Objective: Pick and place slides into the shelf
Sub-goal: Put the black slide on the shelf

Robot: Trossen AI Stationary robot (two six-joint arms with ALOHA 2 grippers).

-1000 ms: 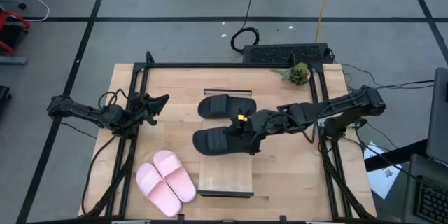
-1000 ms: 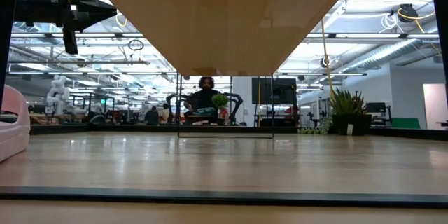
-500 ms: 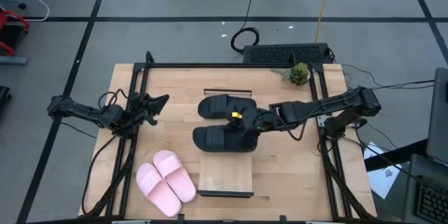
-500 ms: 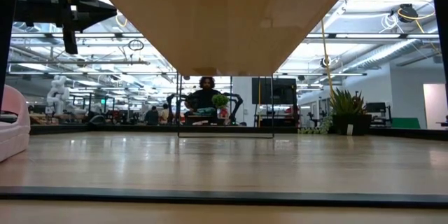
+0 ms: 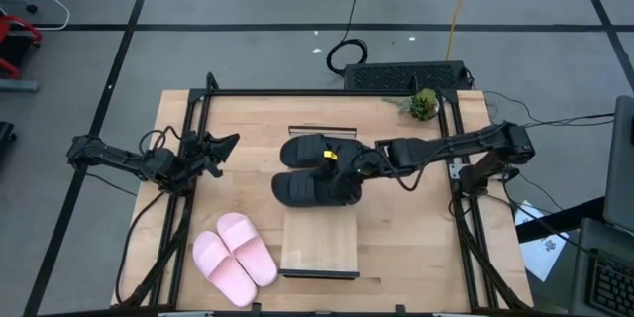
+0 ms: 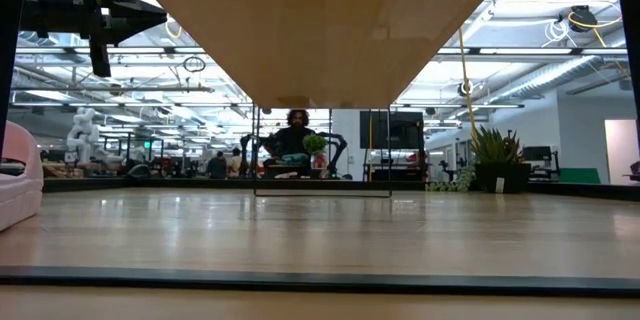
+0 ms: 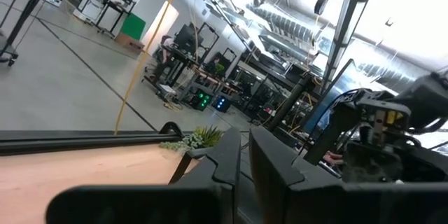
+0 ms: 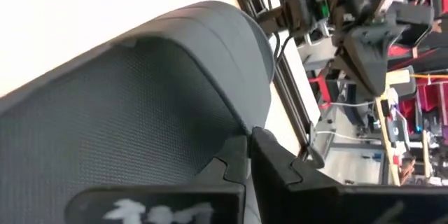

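The shelf [image 5: 319, 248] is a pale board in the middle of the table; its underside [image 6: 320, 20] fills the top of the low view. Two black slides lie across its far half, the far one [image 5: 309, 149] and the near one [image 5: 307, 191] close together. My right gripper [image 5: 342, 166] reaches in from the right, between them, shut on the near black slide [image 8: 140, 91]. The pink pair [image 5: 234, 256] lies side by side on the table near the left corner, and shows in the low view [image 6: 15, 185]. My left gripper [image 5: 226, 145] waits shut at the table's left. My right gripper slants down from the table's right at the near black slide's middle, on its far side. In the right wrist view the shut fingers [image 8: 269, 155] hide the place of contact against the ribbed black surface [image 8: 210, 112]. Whether the slide is lifted off the board cannot be told.
Black frame rails run along the table's left [image 5: 188, 188] and right [image 5: 458, 198] sides. A small plant [image 5: 423, 105] and a black box [image 5: 406, 76] stand at the far right corner. The near half of the shelf board is bare. A person [image 6: 293, 140] sits in the room beyond.
My right gripper has moved toward the table's left and a little toward its far edge, staying shut on the near black slide. That slide has shifted toward the far edge and now lies close beside the far black slide.
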